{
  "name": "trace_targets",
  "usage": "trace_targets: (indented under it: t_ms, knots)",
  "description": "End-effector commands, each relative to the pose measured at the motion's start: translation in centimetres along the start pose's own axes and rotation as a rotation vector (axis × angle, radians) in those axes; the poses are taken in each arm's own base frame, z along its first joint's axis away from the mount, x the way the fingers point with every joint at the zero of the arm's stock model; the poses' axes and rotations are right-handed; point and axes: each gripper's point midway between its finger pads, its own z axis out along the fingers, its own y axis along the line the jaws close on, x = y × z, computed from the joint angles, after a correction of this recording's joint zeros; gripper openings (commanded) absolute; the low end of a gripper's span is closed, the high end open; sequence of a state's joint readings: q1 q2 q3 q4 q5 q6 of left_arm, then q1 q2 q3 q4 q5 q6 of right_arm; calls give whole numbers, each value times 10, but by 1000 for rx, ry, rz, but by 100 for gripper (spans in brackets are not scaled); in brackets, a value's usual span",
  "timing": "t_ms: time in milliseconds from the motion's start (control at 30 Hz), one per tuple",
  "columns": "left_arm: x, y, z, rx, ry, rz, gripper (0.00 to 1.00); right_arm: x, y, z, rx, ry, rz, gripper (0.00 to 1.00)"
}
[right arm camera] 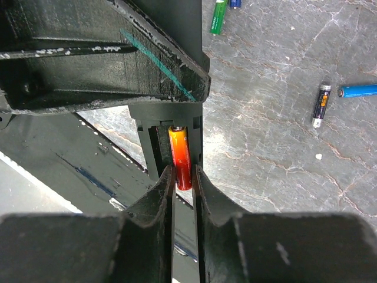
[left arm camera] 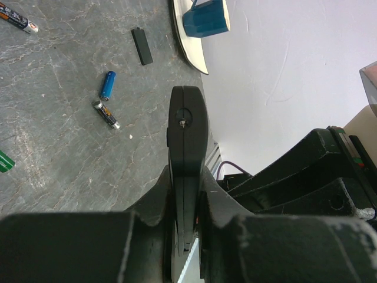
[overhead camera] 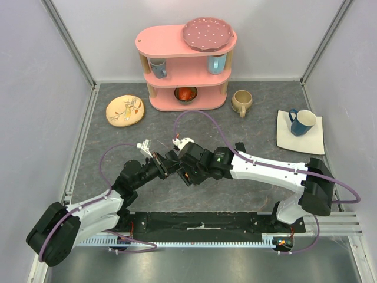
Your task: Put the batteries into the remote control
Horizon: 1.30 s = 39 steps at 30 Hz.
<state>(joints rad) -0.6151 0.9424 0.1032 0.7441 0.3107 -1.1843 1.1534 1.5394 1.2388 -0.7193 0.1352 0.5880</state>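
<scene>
My left gripper [left arm camera: 187, 218] is shut on the remote control [left arm camera: 187, 135], a slim black bar held edge-on above the table. In the right wrist view its recess [right arm camera: 141, 141] faces up with an orange-red battery [right arm camera: 179, 153] lying in it. My right gripper [right arm camera: 183, 177] is at that battery's near end. From above, both grippers meet mid-table: left [overhead camera: 162, 165], right [overhead camera: 182, 168]. Loose batteries lie on the grey surface: blue [left arm camera: 108, 85], black-and-yellow [left arm camera: 106, 114], green [left arm camera: 5, 161] and white-and-orange [left arm camera: 17, 17]. A small black cover [left arm camera: 142, 46] lies near them.
A pink shelf [overhead camera: 185, 65] with cups and a dotted plate [overhead camera: 208, 33] stands at the back. A yellow plate [overhead camera: 125, 109] lies back left, a beige mug [overhead camera: 241, 102] back centre. A blue mug [overhead camera: 301, 122] stands on a white square plate [overhead camera: 315, 144] at right.
</scene>
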Motion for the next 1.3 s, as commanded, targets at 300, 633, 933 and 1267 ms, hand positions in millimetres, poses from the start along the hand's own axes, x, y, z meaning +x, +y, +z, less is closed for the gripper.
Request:
trace_targets:
  t_ms: [300,633,933,1267]
  knots:
    - [5,-49,-3,182,42,5,2,-9,-37,4,153,-16,-13,31]
    - [4,-46,-1,168,37,8,2,-13,-35,-2,144,-28,-4,36]
    - [6,-36,0,139,39,8,2,-18,-29,-6,115,-38,2,39]
    - [6,-33,2,126,37,10,2,-15,-23,-7,81,-27,-2,40]
